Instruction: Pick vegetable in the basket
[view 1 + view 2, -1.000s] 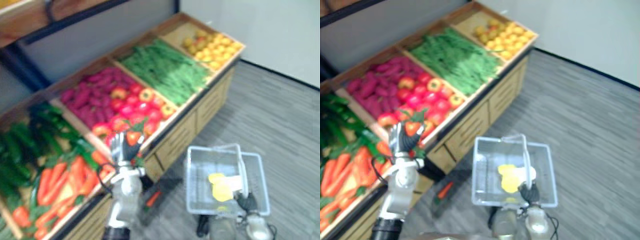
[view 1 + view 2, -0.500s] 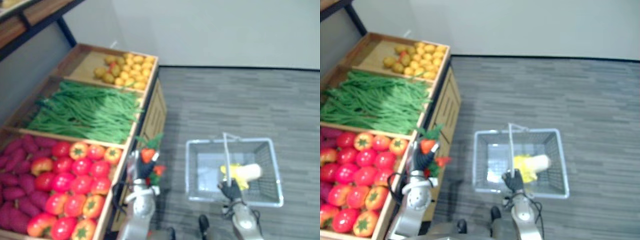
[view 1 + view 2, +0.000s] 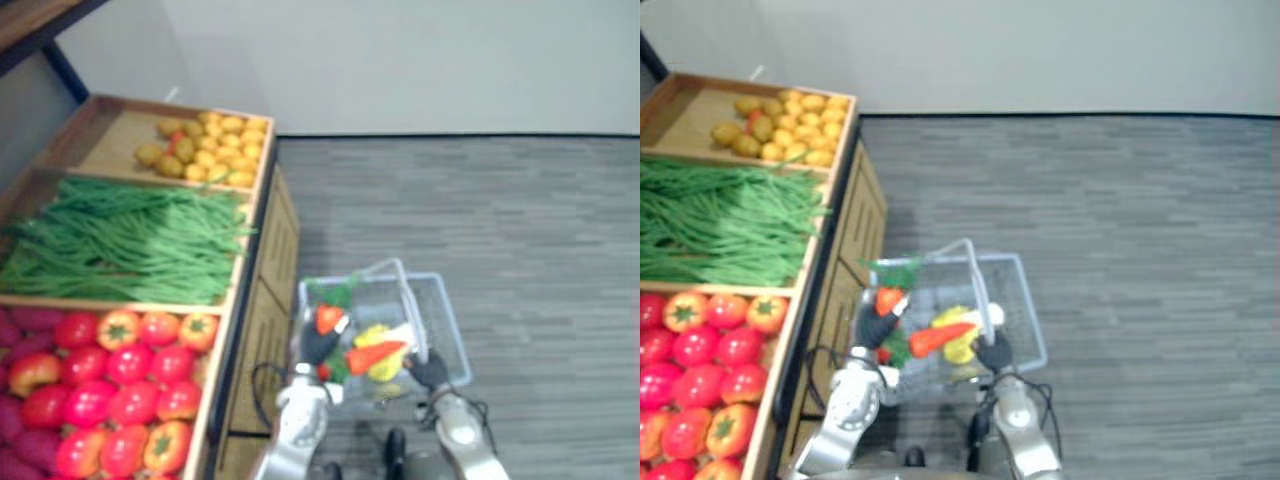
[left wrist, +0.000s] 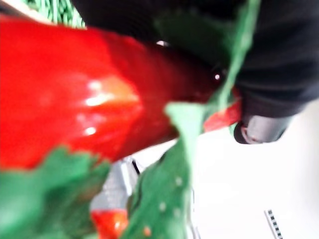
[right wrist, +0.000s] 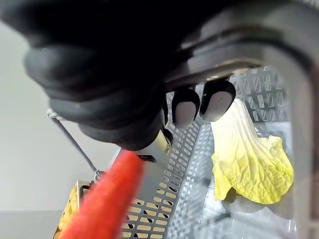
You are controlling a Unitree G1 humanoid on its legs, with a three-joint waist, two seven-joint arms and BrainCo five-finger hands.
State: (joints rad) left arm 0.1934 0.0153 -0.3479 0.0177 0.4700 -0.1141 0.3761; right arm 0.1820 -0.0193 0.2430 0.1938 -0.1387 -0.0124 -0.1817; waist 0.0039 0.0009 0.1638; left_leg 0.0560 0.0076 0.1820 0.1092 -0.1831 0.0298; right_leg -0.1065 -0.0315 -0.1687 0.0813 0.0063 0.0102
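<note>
the left hand (image 3: 318, 345), curled round a red vegetable (image 3: 329, 319), hovers over the left edge of the basket (image 3: 452, 335), release pending; the right hand (image 3: 430, 370) clasps the handle (image 3: 412, 305).

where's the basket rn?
Eye views, lower centre: basket hangs from the right hand beside the wooden stand, left hand holding a red vegetable over it.

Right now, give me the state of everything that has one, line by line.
left hand: shut on the red vegetable
red vegetable: held over the basket, not released
right hand: shut on the handle
basket: upright, handle raised
carrot: held by the left hand over the basket, not released
yellow cabbage: lying in the basket
</note>
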